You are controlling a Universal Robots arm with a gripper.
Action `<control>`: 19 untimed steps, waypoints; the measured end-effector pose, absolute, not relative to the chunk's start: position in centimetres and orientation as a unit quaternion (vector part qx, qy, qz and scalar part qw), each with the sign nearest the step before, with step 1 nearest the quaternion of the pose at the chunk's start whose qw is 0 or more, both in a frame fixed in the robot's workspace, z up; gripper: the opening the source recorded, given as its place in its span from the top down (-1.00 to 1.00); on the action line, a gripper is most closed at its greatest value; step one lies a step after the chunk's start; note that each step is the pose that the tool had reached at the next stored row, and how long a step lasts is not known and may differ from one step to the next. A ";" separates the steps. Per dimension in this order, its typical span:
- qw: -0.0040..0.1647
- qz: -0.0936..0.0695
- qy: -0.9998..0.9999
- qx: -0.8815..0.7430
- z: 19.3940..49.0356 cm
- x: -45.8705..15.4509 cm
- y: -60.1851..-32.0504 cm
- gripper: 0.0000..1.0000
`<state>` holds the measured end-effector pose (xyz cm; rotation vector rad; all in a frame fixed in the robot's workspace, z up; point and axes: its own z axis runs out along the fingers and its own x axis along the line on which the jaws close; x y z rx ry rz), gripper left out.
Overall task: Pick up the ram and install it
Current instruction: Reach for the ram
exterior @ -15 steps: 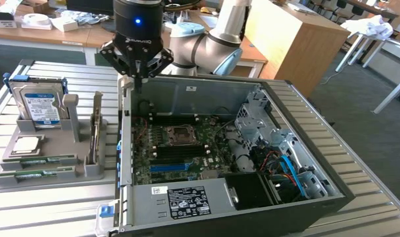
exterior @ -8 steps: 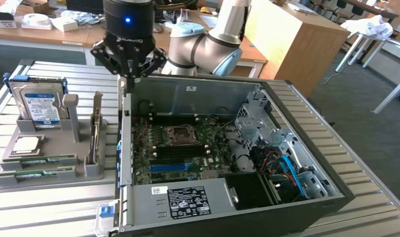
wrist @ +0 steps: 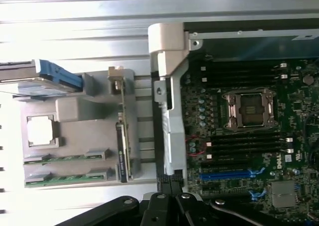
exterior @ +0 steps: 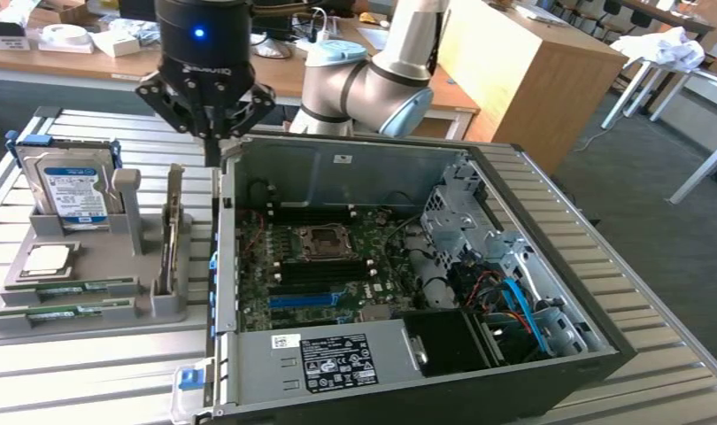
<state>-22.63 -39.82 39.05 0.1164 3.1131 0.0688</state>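
Two ram sticks, long green boards, lie in slots of a grey holder: one ram stick [exterior: 73, 287] [wrist: 67, 158] sits just behind the other ram stick [exterior: 64, 312] [wrist: 67, 179]. My gripper [exterior: 217, 140] [wrist: 171, 180] hangs shut and empty high above the open computer case's left wall [exterior: 225, 239], well up and to the exterior view's right of the sticks. Inside the case, the motherboard [exterior: 323, 266] shows black memory slots [wrist: 239, 141] beside the processor socket [exterior: 326, 236] [wrist: 249, 109].
The grey holder [exterior: 158, 305] also carries a blue-labelled hard drive [exterior: 65, 186] [wrist: 52, 75], a square silver processor chip [exterior: 50, 259] [wrist: 42, 131] and an upright card [exterior: 170, 239] [wrist: 122, 146]. Everything stands on a ribbed metal table [exterior: 87, 372]. Desks are behind.
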 end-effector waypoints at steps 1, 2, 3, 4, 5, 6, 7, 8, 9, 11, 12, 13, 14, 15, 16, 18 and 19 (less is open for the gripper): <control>0.013 0.022 0.999 0.037 39.0 -22.9 -39.8 0.80; 0.013 0.022 0.999 0.037 39.0 -23.1 -39.8 0.80; 0.013 0.022 0.999 0.037 39.0 -23.4 -39.8 0.80; 0.013 0.022 0.999 0.037 39.0 -23.6 -39.8 0.80; 0.013 0.022 0.999 0.037 39.0 -23.8 -39.8 0.80; 0.013 0.022 0.999 0.037 39.0 -24.0 -39.8 0.80; 0.013 0.022 0.999 0.037 39.0 -24.2 -39.8 0.80; 0.013 0.022 0.999 0.037 39.0 -24.5 -39.8 0.80; 0.013 0.022 0.999 0.037 39.0 -24.7 -39.8 0.80; 0.013 0.022 0.999 0.037 39.0 -25.2 -39.8 0.80; 0.013 0.022 0.999 0.037 38.9 -25.5 -39.8 0.80; 0.013 0.022 0.999 0.037 38.9 -25.7 -39.8 0.80; 0.013 0.022 0.999 0.037 38.9 -25.9 -39.8 0.80; 0.013 0.022 0.999 0.037 38.9 -26.2 -39.8 0.80; 0.013 0.022 0.999 0.037 38.9 -26.4 -39.8 0.80; 0.013 0.022 0.999 0.037 38.9 -26.9 -39.8 0.80; 0.013 0.022 0.999 0.037 38.9 -27.2 -39.8 0.80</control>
